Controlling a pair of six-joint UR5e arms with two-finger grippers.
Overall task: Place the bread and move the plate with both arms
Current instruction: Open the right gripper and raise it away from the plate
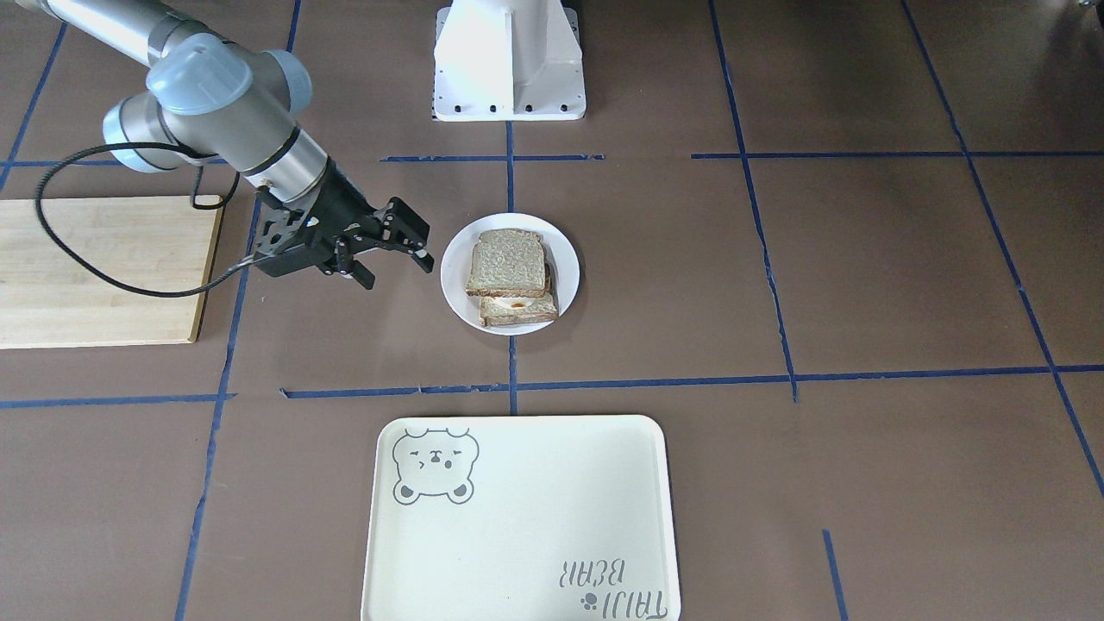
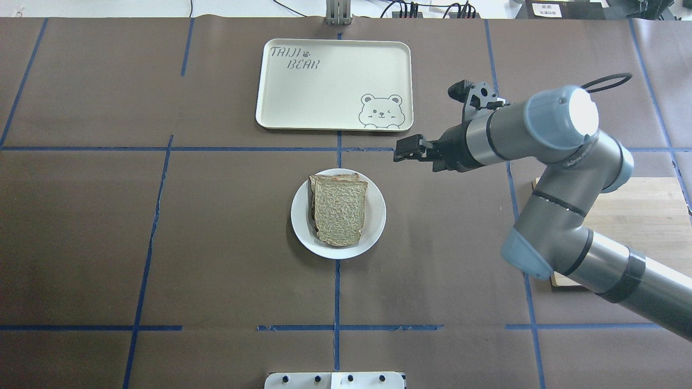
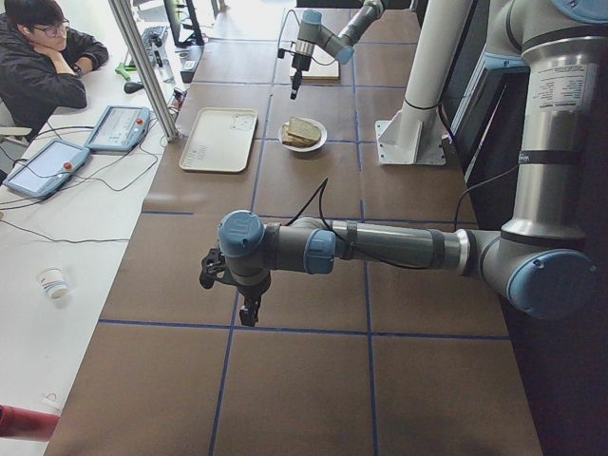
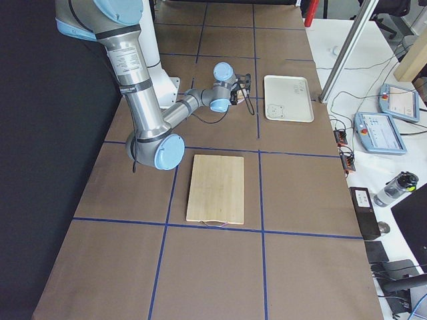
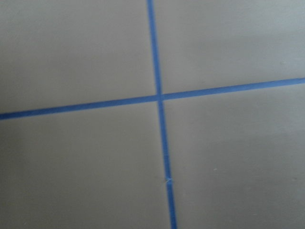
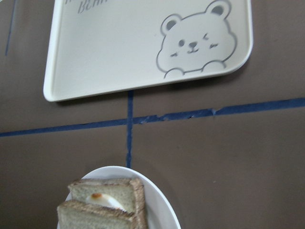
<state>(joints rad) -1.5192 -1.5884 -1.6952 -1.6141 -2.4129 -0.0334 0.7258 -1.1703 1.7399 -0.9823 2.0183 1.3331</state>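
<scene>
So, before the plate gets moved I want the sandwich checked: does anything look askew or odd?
The bread lies on the egg-topped slice on the plate, but not squarely: it is shifted, so the lower slice's egg end peeks out towards the tray. Nothing looks spilled or damaged.

A brown covering (image 2: 216, 243) spreads over the whole table, ruled into large squares by blue tape lines (image 2: 337, 302). Along one long edge runs a white bench (image 3: 85, 204) strewn with cables. It bears a control pad (image 3: 119, 128), a second pad (image 3: 43, 169), a paper cup (image 3: 54, 282) and a clear bottle (image 4: 393, 189). A person in black (image 3: 38, 57) leans on the bench beside an aluminium post (image 3: 142, 66). The opposite side is dark, perhaps a black panel (image 4: 40, 200). The light is even and soft, and shadows are faint.
</scene>
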